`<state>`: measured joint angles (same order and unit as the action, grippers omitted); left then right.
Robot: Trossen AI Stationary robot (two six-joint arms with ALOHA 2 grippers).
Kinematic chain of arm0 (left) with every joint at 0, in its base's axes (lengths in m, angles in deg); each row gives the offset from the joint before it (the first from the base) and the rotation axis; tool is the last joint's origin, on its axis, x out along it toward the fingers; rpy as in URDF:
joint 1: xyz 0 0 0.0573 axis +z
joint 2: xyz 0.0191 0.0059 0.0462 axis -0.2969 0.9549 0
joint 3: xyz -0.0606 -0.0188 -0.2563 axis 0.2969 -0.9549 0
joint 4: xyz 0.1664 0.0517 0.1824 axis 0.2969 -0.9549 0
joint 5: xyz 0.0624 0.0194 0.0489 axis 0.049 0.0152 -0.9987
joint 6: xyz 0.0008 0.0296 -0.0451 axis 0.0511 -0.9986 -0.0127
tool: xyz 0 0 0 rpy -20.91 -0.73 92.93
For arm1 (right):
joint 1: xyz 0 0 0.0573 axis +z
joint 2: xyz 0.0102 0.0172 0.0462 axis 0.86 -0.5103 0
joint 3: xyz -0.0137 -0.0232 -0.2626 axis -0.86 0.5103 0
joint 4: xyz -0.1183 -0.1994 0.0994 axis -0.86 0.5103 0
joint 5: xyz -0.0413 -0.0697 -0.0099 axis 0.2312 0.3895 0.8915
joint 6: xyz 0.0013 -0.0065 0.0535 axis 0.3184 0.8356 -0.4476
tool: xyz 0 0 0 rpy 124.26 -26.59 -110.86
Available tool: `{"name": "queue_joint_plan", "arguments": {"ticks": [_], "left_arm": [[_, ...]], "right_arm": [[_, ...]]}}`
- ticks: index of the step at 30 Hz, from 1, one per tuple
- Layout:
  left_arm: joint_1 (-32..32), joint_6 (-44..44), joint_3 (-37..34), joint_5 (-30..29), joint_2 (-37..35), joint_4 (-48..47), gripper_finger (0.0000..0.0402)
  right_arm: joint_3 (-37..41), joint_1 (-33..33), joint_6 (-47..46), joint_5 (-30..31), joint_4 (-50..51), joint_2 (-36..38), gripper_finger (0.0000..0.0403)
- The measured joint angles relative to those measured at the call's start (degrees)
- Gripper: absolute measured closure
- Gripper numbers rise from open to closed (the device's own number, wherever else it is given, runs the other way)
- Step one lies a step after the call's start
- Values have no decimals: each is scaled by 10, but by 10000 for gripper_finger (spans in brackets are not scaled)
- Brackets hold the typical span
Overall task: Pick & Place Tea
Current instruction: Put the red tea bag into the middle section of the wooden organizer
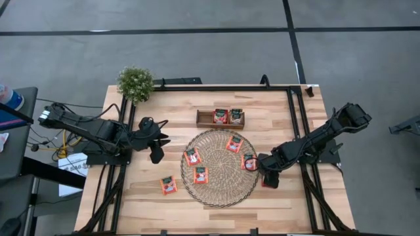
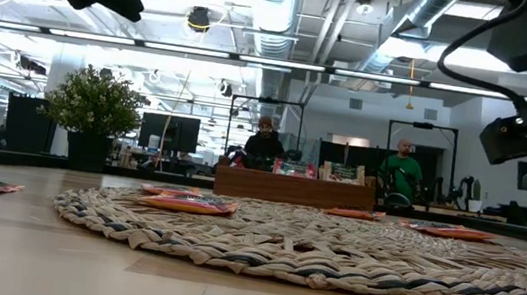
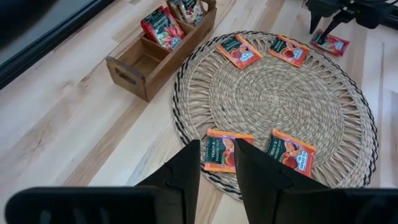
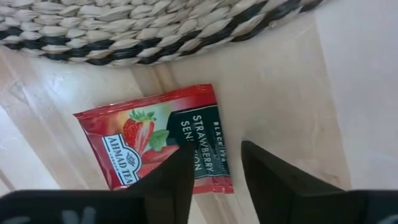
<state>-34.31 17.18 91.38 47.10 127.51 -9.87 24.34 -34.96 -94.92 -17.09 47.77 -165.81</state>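
Note:
Several red-orange tea sachets lie flat on the round straw mat (image 1: 220, 187), for instance at the near left (image 1: 200, 174) and far right (image 1: 234, 144). Two more stand in the wooden tray (image 1: 203, 118). One (image 1: 168, 185) lies on the table left of the mat. One strawberry sachet (image 4: 143, 146) lies flat on the table at the mat's right edge. My right gripper (image 4: 217, 155) is open low over this sachet's end (image 1: 268, 173). My left gripper (image 1: 157, 153) is open a little, empty, raised left of the mat (image 3: 217, 155). My right gripper comes from above, with one finger (image 4: 177, 171) over the strawberry sachet's dark-printed end (image 4: 202, 134) and the other finger over bare table beside it. I cannot tell whether a finger touches the sachet. The sachet lies flat on the table.
A potted plant (image 1: 135, 83) stands at the table's far left corner. The tray stands just beyond the mat's far rim. Black frame rails (image 1: 298, 124) run along the table's sides. People show in the room beyond the table (image 2: 264, 143).

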Motion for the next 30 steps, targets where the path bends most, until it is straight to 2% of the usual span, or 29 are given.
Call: {"name": "queue_joint_plan", "arguments": {"ticks": [14, 17, 23, 30], "left_arm": [[0, 1, 0, 0, 0, -12, 312], [0, 1, 0, 0, 0, -12, 312], [0, 1, 0, 0, 0, -12, 312], [0, -11, 0, 0, 0, -12, 312]], "right_arm": [[0, -1, -20, -6, -2, 0, 398], [-14, 0, -20, -10, 13, -2, 398], [-76, 6, -10, 3, 117, -2, 402], [-206, 21, -10, 55, 266, -2, 402]]}}
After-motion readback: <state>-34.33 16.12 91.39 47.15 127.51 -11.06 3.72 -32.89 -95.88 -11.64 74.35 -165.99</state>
